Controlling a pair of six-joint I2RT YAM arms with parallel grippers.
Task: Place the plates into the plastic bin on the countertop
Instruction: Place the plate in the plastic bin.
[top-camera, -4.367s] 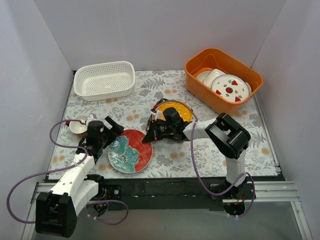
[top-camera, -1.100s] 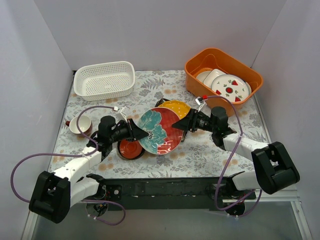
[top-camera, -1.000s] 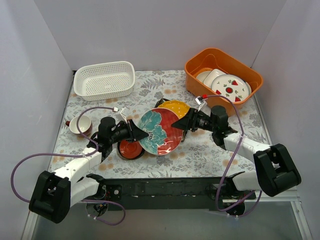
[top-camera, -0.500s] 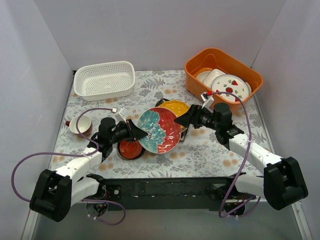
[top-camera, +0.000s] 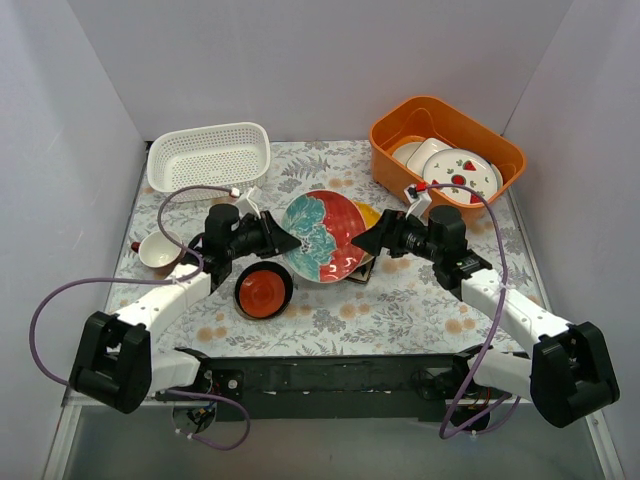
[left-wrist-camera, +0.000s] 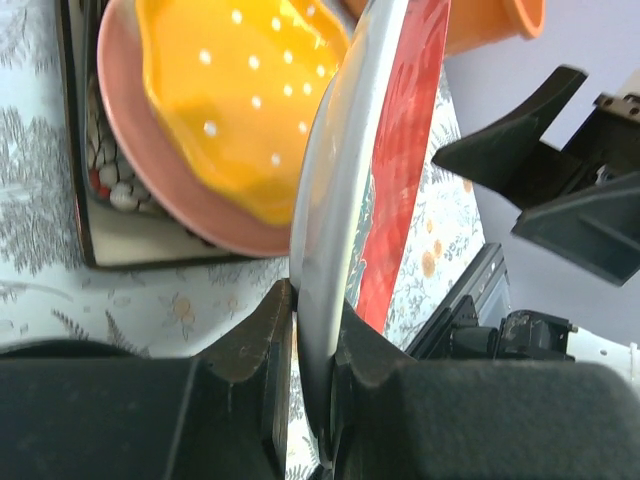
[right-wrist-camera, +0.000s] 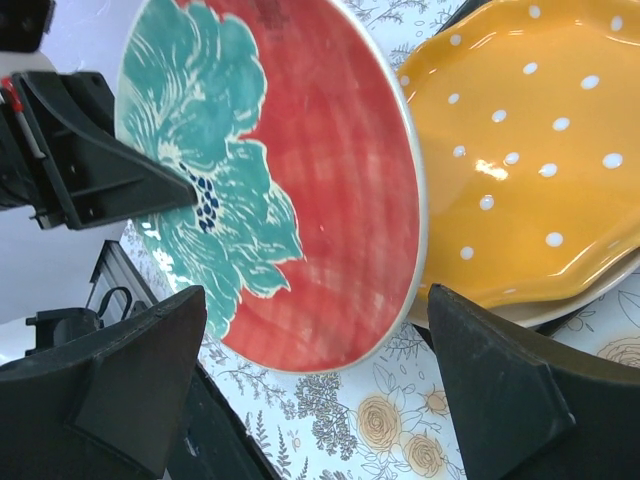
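Observation:
The teal-and-red round plate (top-camera: 325, 236) stands tilted on edge above the countertop (top-camera: 400, 300), and my left gripper (top-camera: 283, 241) is shut on its left rim. In the left wrist view the rim (left-wrist-camera: 340, 200) is pinched between the fingers of that gripper (left-wrist-camera: 312, 330). My right gripper (top-camera: 372, 243) is open just right of the plate, not touching it; its wrist view shows the plate face (right-wrist-camera: 290, 190) beyond the spread jaws. Behind lie the yellow dotted plate (right-wrist-camera: 530, 170) on a pink plate (left-wrist-camera: 160, 180) and a dark square plate (left-wrist-camera: 90, 200). The white plastic bin (top-camera: 209, 157) sits empty at the back left.
A small red dish (top-camera: 263, 290) lies below the held plate. A small white cup (top-camera: 158, 249) sits at the left. The orange tub (top-camera: 445, 155) at the back right holds white strawberry plates.
My left gripper has carried the teal-and-red plate up and back to the right, off the red dish. The right gripper has opened wider and come away from the plate's right rim.

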